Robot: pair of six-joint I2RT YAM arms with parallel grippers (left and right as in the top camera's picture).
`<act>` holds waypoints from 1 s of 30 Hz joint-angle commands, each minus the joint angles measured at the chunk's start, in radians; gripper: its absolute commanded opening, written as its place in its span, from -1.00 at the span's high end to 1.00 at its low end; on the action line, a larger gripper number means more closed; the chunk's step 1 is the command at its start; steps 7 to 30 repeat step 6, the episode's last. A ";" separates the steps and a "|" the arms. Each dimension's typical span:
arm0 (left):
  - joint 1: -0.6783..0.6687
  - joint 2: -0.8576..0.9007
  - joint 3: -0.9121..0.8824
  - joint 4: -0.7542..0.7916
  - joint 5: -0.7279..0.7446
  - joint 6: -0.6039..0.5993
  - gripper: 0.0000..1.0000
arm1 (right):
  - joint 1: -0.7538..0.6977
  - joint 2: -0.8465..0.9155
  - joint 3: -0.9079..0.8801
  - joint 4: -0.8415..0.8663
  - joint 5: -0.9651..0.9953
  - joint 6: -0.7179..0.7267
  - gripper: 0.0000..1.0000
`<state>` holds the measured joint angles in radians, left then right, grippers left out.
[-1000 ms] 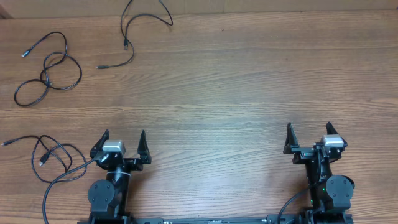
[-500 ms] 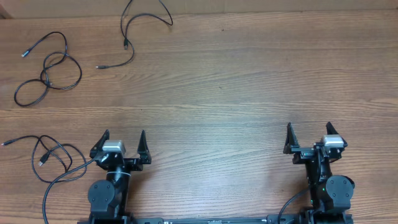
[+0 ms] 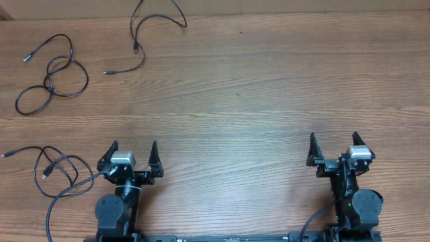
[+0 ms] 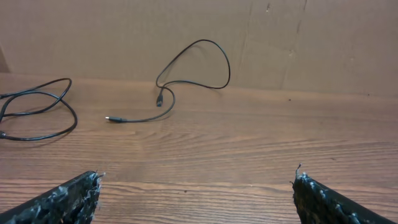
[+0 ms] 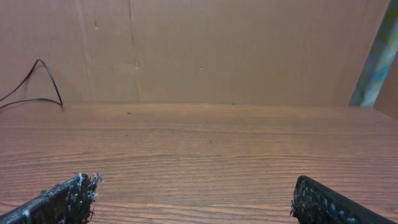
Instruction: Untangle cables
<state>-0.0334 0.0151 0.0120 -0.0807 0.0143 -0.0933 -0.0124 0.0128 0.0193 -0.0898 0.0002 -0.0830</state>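
My left end effector (image 3: 134,144) sits at the lower left of the overhead frame, jaws spread wide and holding nothing. The right end effector (image 3: 334,138) at the lower right is the same: released, empty, with only bare table (image 3: 255,101) ahead of it.

All three cables (image 3: 52,75) lie on the left side of the frame, well apart from each other. The near cable (image 3: 23,149) is at the left edge, just beside my left arm. It folds over itself in a couple of small loops and runs close to the arm's own thicker wire (image 3: 64,195); I cannot tell whether the two touch. The looped cable is in the upper left, coiled into overlapping rings with one plug end trailing free. The far cable (image 3: 142,60) is at the top left of centre and rises off the table in an arch against the back wall.

I judge these cords light, limp and very thin against my fingers. They will drag rather than lift cleanly and could slip out of a loose pinch. I would take hold near a plug end, where there is more bulk to clamp. Then I would draw it away slowly so the loops pull open instead of cinching.
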 commanded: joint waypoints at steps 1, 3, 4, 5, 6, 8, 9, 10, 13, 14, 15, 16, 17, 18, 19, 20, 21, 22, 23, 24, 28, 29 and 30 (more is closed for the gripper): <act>-0.006 -0.011 -0.006 0.003 0.001 0.027 -0.99 | -0.004 -0.010 -0.011 0.007 -0.002 -0.008 -0.99; -0.006 -0.011 -0.006 0.003 0.001 0.027 -0.99 | -0.004 -0.010 -0.011 0.007 -0.001 -0.008 -1.00; -0.006 -0.011 -0.006 0.003 0.001 0.027 -0.99 | -0.004 -0.010 -0.011 0.007 -0.001 -0.008 -1.00; -0.006 -0.011 -0.006 0.003 0.001 0.027 -0.99 | -0.004 -0.010 -0.011 0.007 -0.001 -0.008 -1.00; -0.006 -0.011 -0.006 0.003 0.001 0.027 -0.99 | -0.004 -0.010 -0.011 0.007 -0.001 -0.008 -1.00; -0.006 -0.011 -0.006 0.003 0.001 0.027 -0.99 | -0.004 -0.010 -0.011 0.007 -0.001 -0.008 -1.00; -0.006 -0.011 -0.006 0.003 0.001 0.027 -0.99 | -0.004 -0.010 -0.011 0.007 -0.001 -0.008 -1.00; -0.006 -0.011 -0.006 0.003 0.001 0.027 -0.99 | -0.004 -0.010 -0.011 0.007 -0.001 -0.008 -1.00; -0.006 -0.011 -0.006 0.003 0.001 0.027 -0.99 | -0.004 -0.010 -0.011 0.007 -0.001 -0.008 -1.00; -0.006 -0.011 -0.006 0.003 0.001 0.027 -0.99 | -0.004 -0.010 -0.011 0.007 -0.001 -0.008 -1.00; -0.006 -0.011 -0.006 0.003 0.001 0.027 -0.99 | -0.004 -0.010 -0.011 0.007 -0.001 -0.008 -1.00; -0.006 -0.011 -0.006 0.003 0.001 0.027 -0.99 | -0.004 -0.010 -0.011 0.007 -0.001 -0.008 -1.00; -0.006 -0.011 -0.006 0.003 0.001 0.027 -0.99 | -0.004 -0.010 -0.011 0.007 -0.001 -0.008 -1.00; -0.006 -0.011 -0.006 0.003 0.001 0.027 -0.99 | -0.004 -0.010 -0.011 0.007 -0.001 -0.008 -1.00; -0.006 -0.011 -0.006 0.003 0.001 0.027 -0.99 | -0.004 -0.010 -0.011 0.007 -0.001 -0.008 -1.00; -0.006 -0.011 -0.006 0.003 0.001 0.027 -0.99 | -0.004 -0.010 -0.011 0.007 -0.001 -0.008 -1.00; -0.006 -0.011 -0.006 0.003 0.001 0.027 -0.99 | -0.004 -0.010 -0.011 0.007 -0.001 -0.008 -1.00; -0.006 -0.011 -0.006 0.003 0.001 0.027 -0.99 | -0.004 -0.010 -0.011 0.007 -0.001 -0.008 -1.00; -0.006 -0.011 -0.006 0.003 0.001 0.027 -0.99 | -0.004 -0.010 -0.011 0.007 -0.001 -0.008 -1.00; -0.006 -0.011 -0.006 0.003 0.001 0.027 -0.99 | -0.004 -0.010 -0.011 0.007 -0.001 -0.008 -1.00; -0.006 -0.011 -0.006 0.003 0.001 0.027 -0.99 | -0.004 -0.010 -0.011 0.007 -0.001 -0.008 -1.00; -0.006 -0.011 -0.006 0.003 0.001 0.027 -0.99 | -0.004 -0.010 -0.011 0.007 -0.001 -0.008 -1.00; -0.006 -0.011 -0.006 0.003 0.001 0.027 -0.99 | -0.004 -0.010 -0.011 0.007 -0.001 -0.008 -1.00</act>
